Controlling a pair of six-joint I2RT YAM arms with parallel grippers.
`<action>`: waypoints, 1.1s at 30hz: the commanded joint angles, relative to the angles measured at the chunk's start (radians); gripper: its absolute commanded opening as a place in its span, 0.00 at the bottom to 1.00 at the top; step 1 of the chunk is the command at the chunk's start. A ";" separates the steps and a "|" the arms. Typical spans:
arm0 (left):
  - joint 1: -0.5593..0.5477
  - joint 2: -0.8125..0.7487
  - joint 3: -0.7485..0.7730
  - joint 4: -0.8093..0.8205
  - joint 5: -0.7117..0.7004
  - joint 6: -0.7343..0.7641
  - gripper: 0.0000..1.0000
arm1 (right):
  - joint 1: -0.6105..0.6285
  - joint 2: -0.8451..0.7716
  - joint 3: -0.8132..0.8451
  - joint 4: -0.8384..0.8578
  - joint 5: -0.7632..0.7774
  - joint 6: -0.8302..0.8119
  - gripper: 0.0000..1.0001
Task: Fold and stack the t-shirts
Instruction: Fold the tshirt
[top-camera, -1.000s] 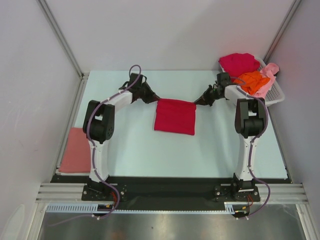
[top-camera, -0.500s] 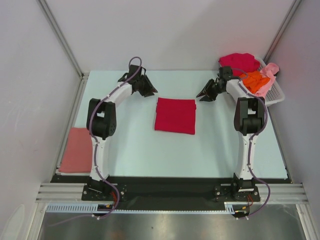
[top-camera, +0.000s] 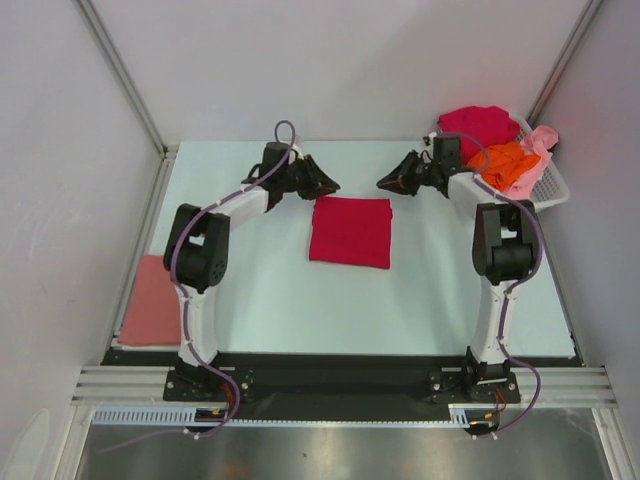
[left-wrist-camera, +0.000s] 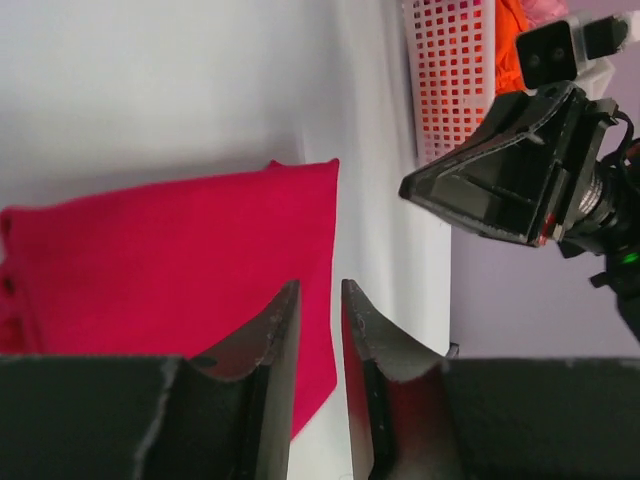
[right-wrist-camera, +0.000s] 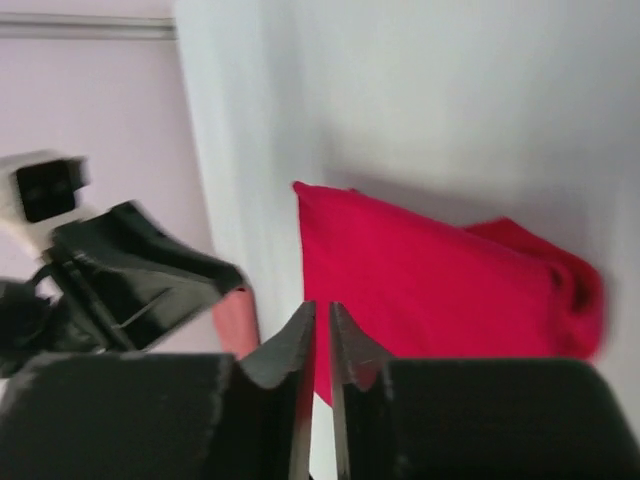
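A crimson t-shirt (top-camera: 350, 232) lies folded into a rectangle at the table's middle, also visible in the left wrist view (left-wrist-camera: 170, 250) and the right wrist view (right-wrist-camera: 430, 290). My left gripper (top-camera: 329, 186) (left-wrist-camera: 320, 285) hovers just off its far left corner, jaws a narrow gap apart and empty. My right gripper (top-camera: 383, 183) (right-wrist-camera: 321, 305) hovers off the far right corner, jaws nearly together with a slim gap, holding nothing. A salmon pink t-shirt (top-camera: 152, 300) lies folded at the near left. Red (top-camera: 478, 126), orange (top-camera: 505, 164) and light pink (top-camera: 542, 142) t-shirts sit in the basket.
The white slotted basket (top-camera: 553, 190) stands at the far right corner, close behind the right arm. The two grippers face each other a short distance apart above the shirt's far edge. Enclosure walls bound the table on three sides.
Both grippers let go of the crimson shirt's far corners, opened and pulled back, then swung inward towards each other with their jaws narrowing. The shirt stays flat.
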 joint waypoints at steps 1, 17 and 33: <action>0.001 0.135 0.063 0.172 0.130 -0.098 0.27 | 0.014 0.099 -0.060 0.358 -0.114 0.189 0.12; 0.049 0.081 0.269 -0.282 0.061 0.233 0.24 | -0.037 0.187 0.173 -0.068 -0.140 -0.074 0.06; -0.054 -0.046 -0.262 -0.100 0.130 0.121 0.17 | 0.135 -0.083 -0.499 0.335 -0.295 0.084 0.07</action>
